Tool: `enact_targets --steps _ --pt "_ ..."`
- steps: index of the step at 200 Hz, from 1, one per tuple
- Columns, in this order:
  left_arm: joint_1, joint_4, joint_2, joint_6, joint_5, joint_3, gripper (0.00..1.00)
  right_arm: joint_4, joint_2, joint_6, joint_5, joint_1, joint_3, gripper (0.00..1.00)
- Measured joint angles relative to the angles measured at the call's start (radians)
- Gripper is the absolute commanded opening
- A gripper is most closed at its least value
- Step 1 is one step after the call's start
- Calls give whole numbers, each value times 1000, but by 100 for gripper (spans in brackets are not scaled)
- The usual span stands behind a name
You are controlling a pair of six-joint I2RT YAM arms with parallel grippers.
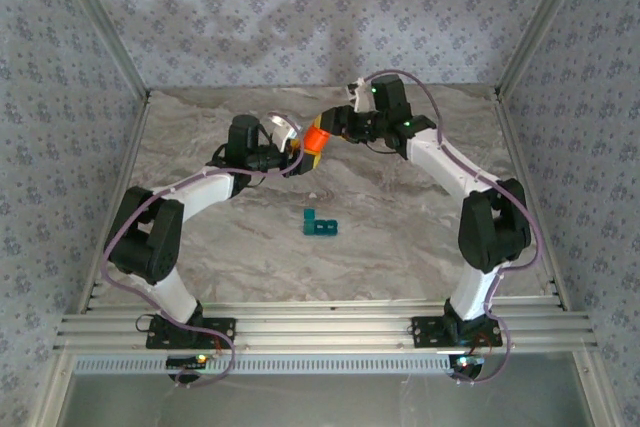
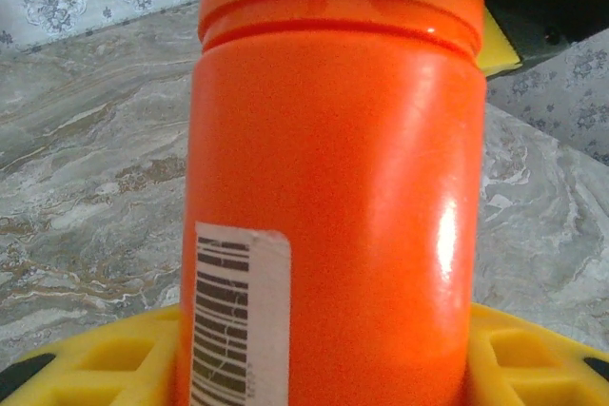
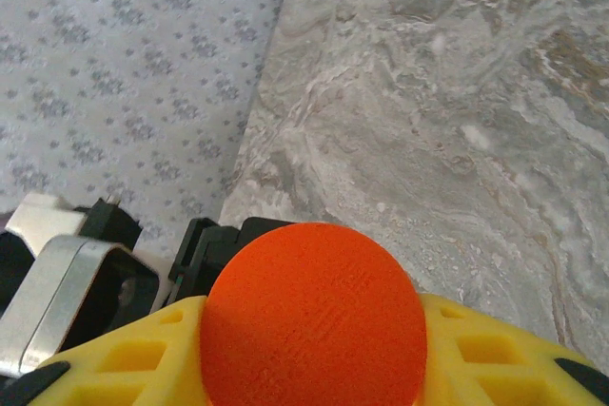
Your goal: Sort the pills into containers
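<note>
Orange bottle sits pinched at its body by the left gripper, its cap clamped by the right gripper.

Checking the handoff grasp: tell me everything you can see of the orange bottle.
The orange bottle is a glossy plastic cylinder, cap on, with a raised seam below the cap; the cap's top looks matte. A white barcode label runs down its side. It is over the far middle of the table: the left claw grips the body, the right claw clasps the cap. Base hidden.
</note>
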Motion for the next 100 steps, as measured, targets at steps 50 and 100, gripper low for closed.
enact_targets --steps 50,100 --pt "4 44 7 -67 77 0 0 253 4 -118 -248 -72 -113 44" --pt "5 46 7 -80 97 20 0 333 -18 -96 -266 -111 -149 74"
